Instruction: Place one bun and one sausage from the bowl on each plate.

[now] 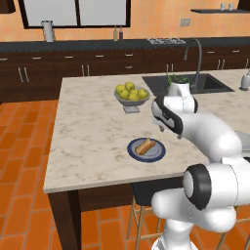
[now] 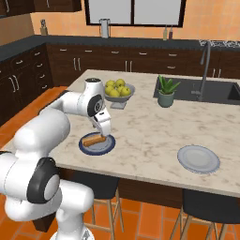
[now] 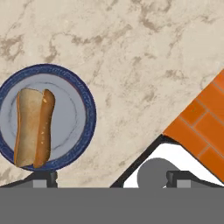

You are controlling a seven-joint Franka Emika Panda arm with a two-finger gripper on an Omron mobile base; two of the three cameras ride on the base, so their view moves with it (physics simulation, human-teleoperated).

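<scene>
In the hand view, the gripper has its two fingertips spread wide and holding nothing. The near plate lies at about ten o'clock from them, carrying only a split bun. The second plate sits bare on the marble counter, well apart at about three o'clock in the right base view.

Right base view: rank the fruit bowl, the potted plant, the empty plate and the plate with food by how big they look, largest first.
1. Empty plate, though it sits nearest the camera, which flatters it.
2. Plate with food and fruit bowl: too close to rank, and the bowl sits farther back.
3. Potted plant, narrowest but tall.
</scene>
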